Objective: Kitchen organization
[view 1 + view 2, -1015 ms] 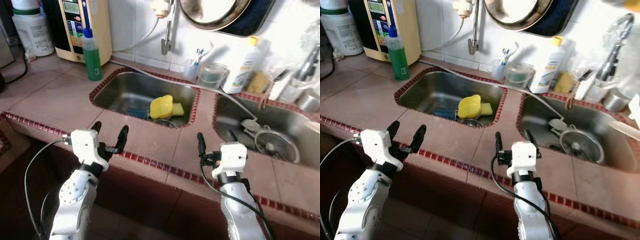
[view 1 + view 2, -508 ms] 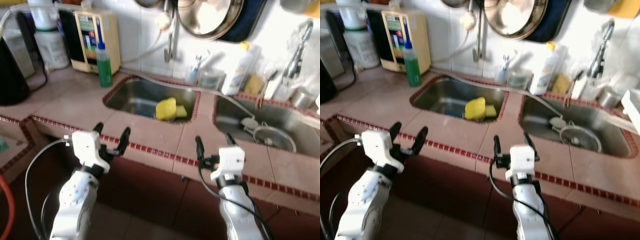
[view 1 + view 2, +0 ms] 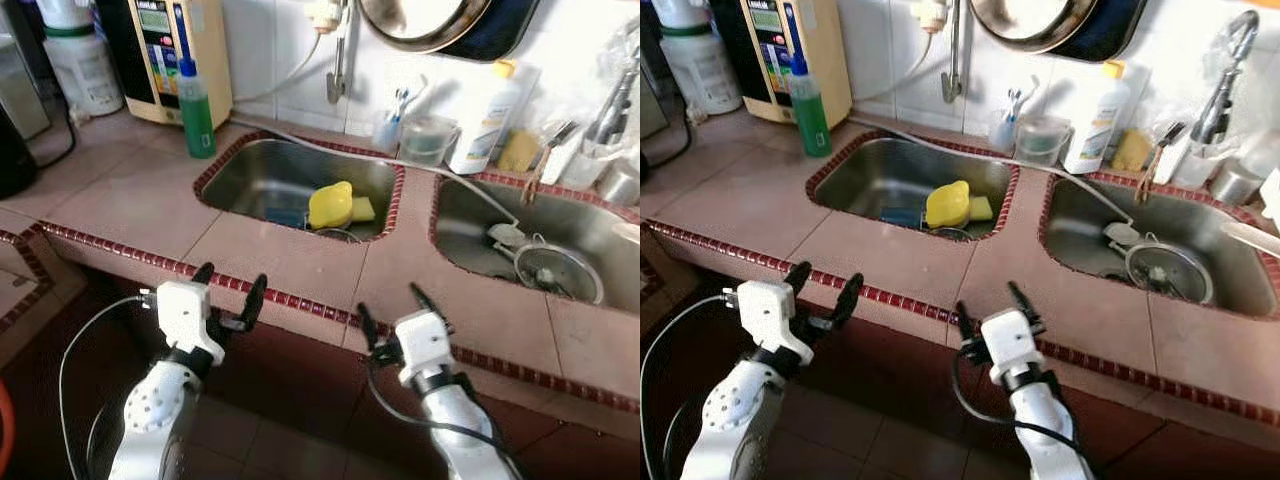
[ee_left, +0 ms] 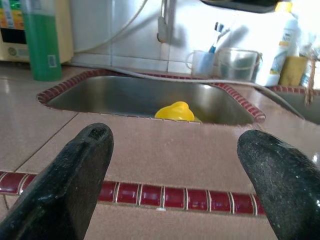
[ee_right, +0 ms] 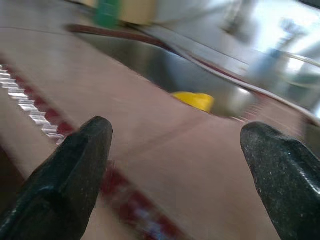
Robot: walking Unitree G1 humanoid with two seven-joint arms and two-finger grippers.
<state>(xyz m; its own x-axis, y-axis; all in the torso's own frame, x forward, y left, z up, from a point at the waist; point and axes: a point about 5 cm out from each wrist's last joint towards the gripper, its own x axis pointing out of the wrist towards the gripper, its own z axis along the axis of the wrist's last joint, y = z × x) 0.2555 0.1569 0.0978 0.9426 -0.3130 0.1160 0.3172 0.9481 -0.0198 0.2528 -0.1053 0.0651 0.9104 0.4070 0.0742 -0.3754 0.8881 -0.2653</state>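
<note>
Both the left gripper (image 3: 230,296) and right gripper (image 3: 392,318) were spread wide and held nothing at the counter edge (image 3: 300,300), while the yellow cup (image 3: 331,204) lay in the left sink (image 3: 255,178), so tidying looked unfinished.

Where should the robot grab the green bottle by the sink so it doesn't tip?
Probably the green bottle is best gripped around its straight middle, coming from the front counter edge. It stands upright, its body is even-sided, and the blue pump top looks too thin. The left gripper is open and nearer.

Silver arms, black-fingered pincers, black cables
</note>
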